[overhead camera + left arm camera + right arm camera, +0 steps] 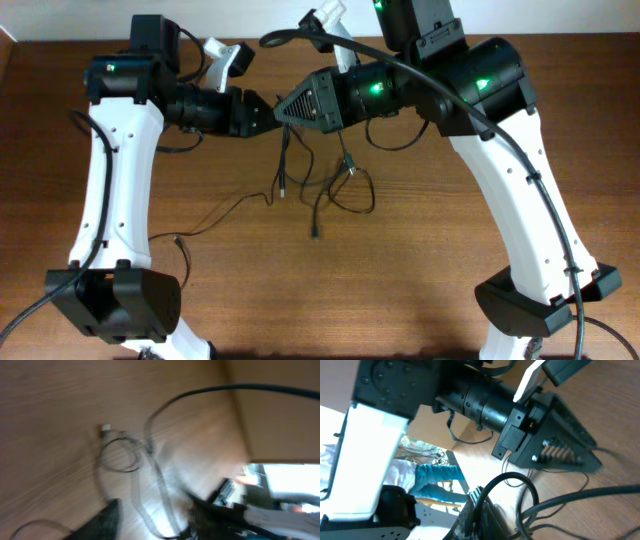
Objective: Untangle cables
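The left gripper [262,110] and right gripper [292,108] look tip to tip from overhead at the far middle of the table [420,260], but the right one is clearly higher. The left stands partly open; the right is shut. In the left wrist view two dark fingers show apart with strands running between them, but the blur hides any grip. In the right wrist view a black cord curls up from the right gripper's fingers, and whether they pinch it is unclear.

The cables [284,165] lie at 6 o'clock from both tips in the overhead view. Their upper ends reach up to where the tips seem to meet, so some strands look lifted there. The bundle's long axis runs 12 to 6. One strand ends in a plug [316,235] at the near end. A small loop [125,470] sits at 5 o'clock, on the right gripper's side. One long strand trails off toward 8 o'clock, on the left arm's side.

Both grippers look about equally near the top of the bundle from overhead. The likely move is to part them along 9 to 3, across that axis. The right one is nearer the loop, where a snag seems most probable.
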You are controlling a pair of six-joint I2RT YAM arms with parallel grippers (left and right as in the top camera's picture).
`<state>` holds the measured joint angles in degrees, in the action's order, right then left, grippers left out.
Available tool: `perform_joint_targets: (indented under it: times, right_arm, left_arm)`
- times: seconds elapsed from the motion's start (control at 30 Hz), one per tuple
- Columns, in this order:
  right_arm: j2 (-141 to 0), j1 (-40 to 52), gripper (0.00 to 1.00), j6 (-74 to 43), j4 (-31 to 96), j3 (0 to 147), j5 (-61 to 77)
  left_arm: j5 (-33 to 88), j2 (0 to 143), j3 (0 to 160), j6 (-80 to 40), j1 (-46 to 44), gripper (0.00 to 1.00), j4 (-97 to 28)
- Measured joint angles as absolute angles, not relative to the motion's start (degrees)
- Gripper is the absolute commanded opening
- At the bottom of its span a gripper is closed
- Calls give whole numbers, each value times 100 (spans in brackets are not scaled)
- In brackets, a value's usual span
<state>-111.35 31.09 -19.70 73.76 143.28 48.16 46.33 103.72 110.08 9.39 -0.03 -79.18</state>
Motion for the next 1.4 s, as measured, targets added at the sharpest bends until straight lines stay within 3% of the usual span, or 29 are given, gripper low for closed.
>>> perform_joint_targets:
  times: [0.07, 0.27, 0.33, 0.5, 0.6, 0.7, 0.83, 0.87, 1.1, 1.4]
  right_arm:
    - [-11126, 3109, 4, -1977, 7452, 14328, 4543]
    - [-10825, 3111, 4, -1997, 7734, 14324, 3435]
    - [-10626, 3111, 4, -1999, 7896, 14324, 3087]
    - [-10462, 3114, 4, -2014, 8184, 14326, 2335]
    - [-10508, 3111, 4, -2362, 8468, 14324, 1345]
    - [-10560, 3114, 4, -2545, 8462, 14324, 1295]
    - [-10669, 3114, 4, -2700, 8355, 14324, 1315]
    - [-10702, 3114, 4, -2716, 8320, 14324, 1319]
    - [-10965, 3114, 4, -2897, 8232, 14324, 1387]
    - [-11124, 3114, 4, -3004, 8138, 14324, 1509]
  left_arm:
    - [4222, 10374, 11006, 670, -3, 0, -7913]
    - [3472, 10372, 11006, 167, 8, 1, -7900]
    - [3345, 10372, 11006, 69, 47, 27, -7905]
    - [3282, 10372, 11006, -69, 89, 70, -7926]
    - [3299, 10372, 11004, -75, 89, 74, -7972]
    - [3297, 10374, 11004, -73, 89, 75, -8007]
    - [3400, 10372, 11004, -60, 89, 82, -8121]
    - [3553, 10372, 11004, 45, 89, 89, -8189]
    - [4840, 10374, 11002, 1347, -145, 86, -8554]
    - [5041, 10374, 11002, 2095, -869, 86, -8479]
